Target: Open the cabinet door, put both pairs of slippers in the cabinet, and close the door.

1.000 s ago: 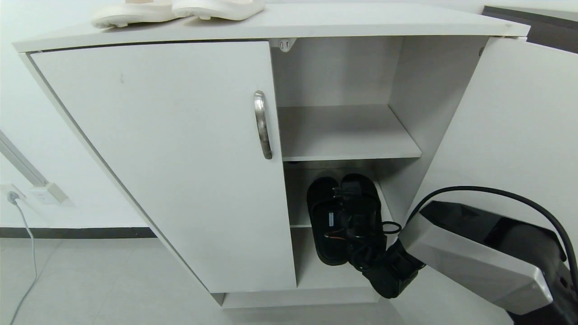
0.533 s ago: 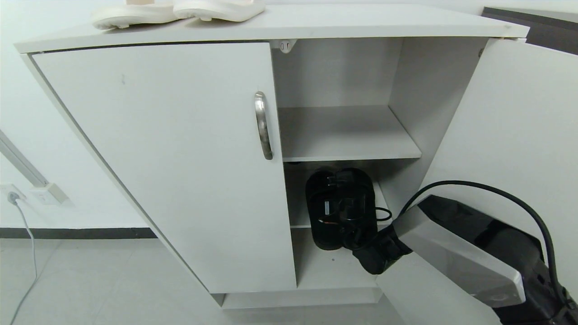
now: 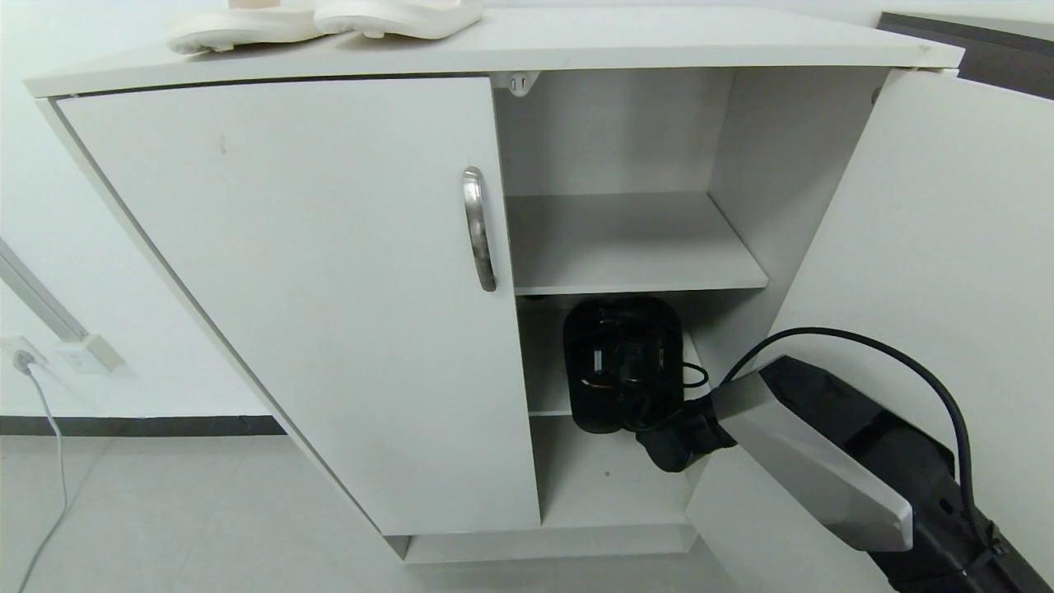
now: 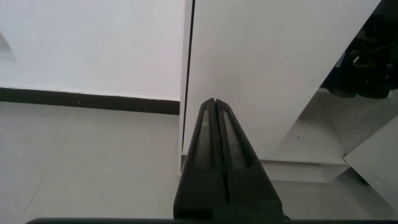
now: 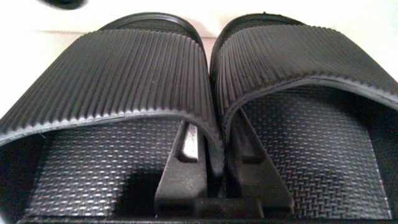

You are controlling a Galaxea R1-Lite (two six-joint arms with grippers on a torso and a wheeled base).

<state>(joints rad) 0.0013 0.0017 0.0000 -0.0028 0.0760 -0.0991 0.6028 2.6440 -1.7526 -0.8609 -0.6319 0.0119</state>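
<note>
black slippers (image 5: 124, 81): ribbed straps, diamond-textured footbeds. cream slippers (image 3: 321, 21), plain. white cabinet (image 3: 288, 288), silver handle (image 3: 478, 228).

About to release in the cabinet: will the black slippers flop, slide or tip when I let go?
Probably fairly stiff: the black slippers show firmly arched straps while the right end effector pinches their inner edges. Likely light, since one pinch holds both. The ribbed, textured surface should grip, not slide.

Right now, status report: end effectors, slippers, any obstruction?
Right end effector shut on black slippers, inside cabinet below shelf. Left end effector shut, outside closed left door. White slippers on top. Right door open; no obstruction.
</note>
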